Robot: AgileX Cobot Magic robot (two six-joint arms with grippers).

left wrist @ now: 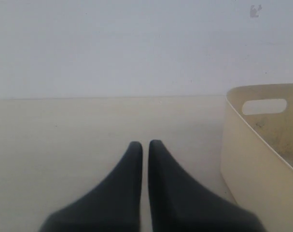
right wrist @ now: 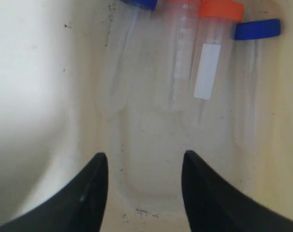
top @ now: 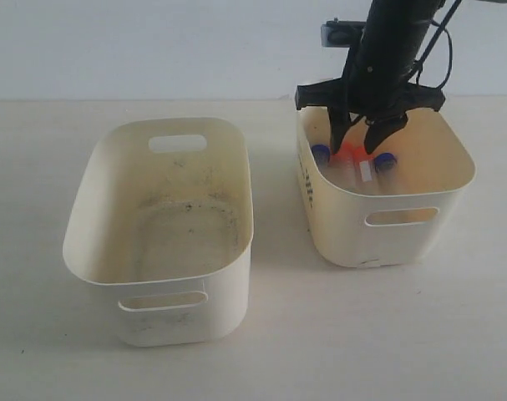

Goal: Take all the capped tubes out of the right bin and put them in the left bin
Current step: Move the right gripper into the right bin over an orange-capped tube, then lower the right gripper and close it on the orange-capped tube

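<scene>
Step in hand: the first pick, reaching into the right bin [top: 345, 227]. All four tubes [right wrist: 206, 72] lie side by side on its floor (blue caps on the outside, two orange-red between). There are none in the left bin [top: 228, 296], so no transfer is done yet.

The right hand [top: 356, 144] hangs inside the right bin just above the tubes. Its fingers are part open and hold nothing. In the right wrist view the tips frame bare floor short of the tube ends, with no contact.

The left hand [left wrist: 144, 143] is well above the tabletop [top: 286, 342], outside the left bin and near one of its end walls (it is not in the exterior view). Its fingers are almost together with only a thin slit between them. It is empty and idle.

Next move, as I judge it:
- Pick one tube and bring the right hand on and down until the fingers straddle that tube's body alone.
- The tubes sit packed close, so there is little room for a fingertip between neighbours, and the hand may pinch two or roll one aside.
- The outer tubes are also crowded by the bin wall, so a middle tube (the labelled one looks easiest) needs careful centring.
- Then close the fingers, lift above the rim, carry the tube left and release it over the left bin.
</scene>
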